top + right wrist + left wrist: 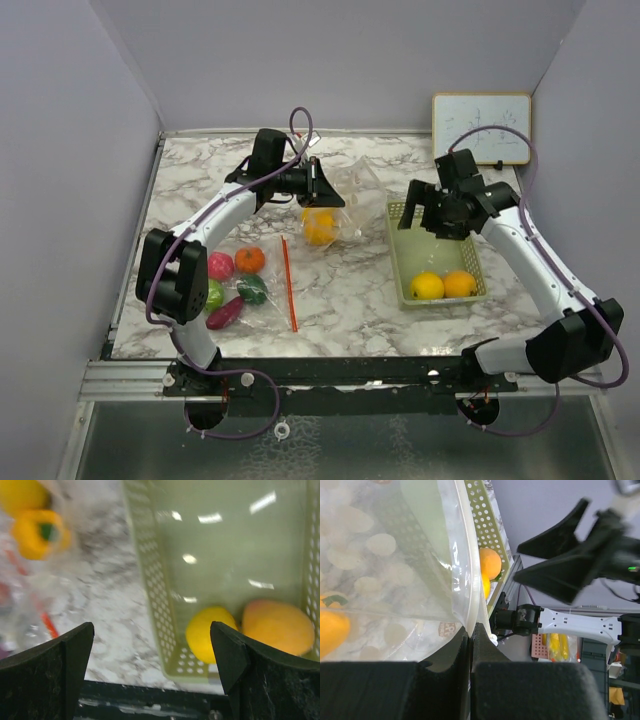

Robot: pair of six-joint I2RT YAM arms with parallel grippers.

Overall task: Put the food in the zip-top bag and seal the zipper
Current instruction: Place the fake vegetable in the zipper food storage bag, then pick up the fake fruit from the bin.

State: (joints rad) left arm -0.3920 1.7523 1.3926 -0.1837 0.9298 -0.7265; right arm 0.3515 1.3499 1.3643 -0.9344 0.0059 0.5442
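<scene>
My left gripper (328, 187) (471, 630) is shut on the white zipper edge of the clear zip-top bag (345, 195) (420, 555) and holds it up over the table's middle. A yellow-orange pepper (320, 226) (332, 627) (40, 532) lies inside the bag. My right gripper (432, 215) (151, 630) hangs open and empty over the pale green basket (400, 270) (155, 580). A yellow lemon (427, 286) (210, 632) and an orange fruit (460, 284) (277, 625) lie in the basket. More food lies at the left: pink-red (220, 265), orange (250, 260), green (213, 295), dark green (252, 289) and purple-red (225, 313).
A thin red-orange strip (289, 285) (48, 624) is the zipper edge of another clear bag, which holds the food at the left. A small whiteboard (482, 128) leans on the back wall at the right. Grey walls close in the table's sides and back.
</scene>
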